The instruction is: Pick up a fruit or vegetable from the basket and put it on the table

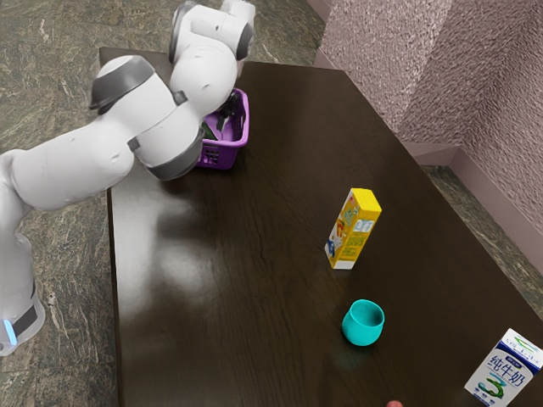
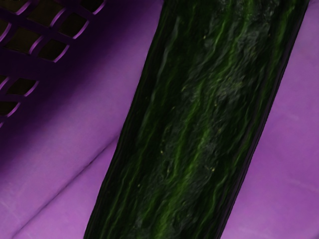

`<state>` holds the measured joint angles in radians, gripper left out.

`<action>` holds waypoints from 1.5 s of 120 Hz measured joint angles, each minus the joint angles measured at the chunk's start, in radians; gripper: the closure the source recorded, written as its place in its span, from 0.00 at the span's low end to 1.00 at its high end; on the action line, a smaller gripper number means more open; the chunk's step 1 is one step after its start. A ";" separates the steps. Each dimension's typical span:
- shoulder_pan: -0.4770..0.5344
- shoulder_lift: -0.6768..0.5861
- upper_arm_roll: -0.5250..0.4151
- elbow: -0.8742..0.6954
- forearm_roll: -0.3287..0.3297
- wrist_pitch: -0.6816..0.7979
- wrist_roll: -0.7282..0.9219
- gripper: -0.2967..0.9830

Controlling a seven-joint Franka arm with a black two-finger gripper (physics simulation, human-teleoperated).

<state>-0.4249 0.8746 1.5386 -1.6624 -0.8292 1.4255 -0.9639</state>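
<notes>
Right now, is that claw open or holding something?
Gripper: down by the cucumber in the purple basket; whether open or closed, I can't tell.

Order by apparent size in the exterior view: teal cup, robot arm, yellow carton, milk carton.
1. Robot arm
2. Yellow carton and milk carton: too close to rank, the latter partly cropped
3. Teal cup

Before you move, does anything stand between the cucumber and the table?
Yes, the side wall of the purple basket stands between the cucumber and the open table, so it likely needs lifting over the rim. The yellow carton and turquoise cup stand well away, probably no obstacle.
</notes>
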 joint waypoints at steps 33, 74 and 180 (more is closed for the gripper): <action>0.025 0.014 -0.059 0.001 0.077 0.073 -0.048 0.23; 0.035 0.021 -0.075 0.002 0.112 0.120 -0.089 0.23; -0.048 -0.035 0.099 0.053 0.144 0.034 -0.150 0.62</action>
<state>-0.4729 0.8393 1.6376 -1.6095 -0.6847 1.4598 -1.1139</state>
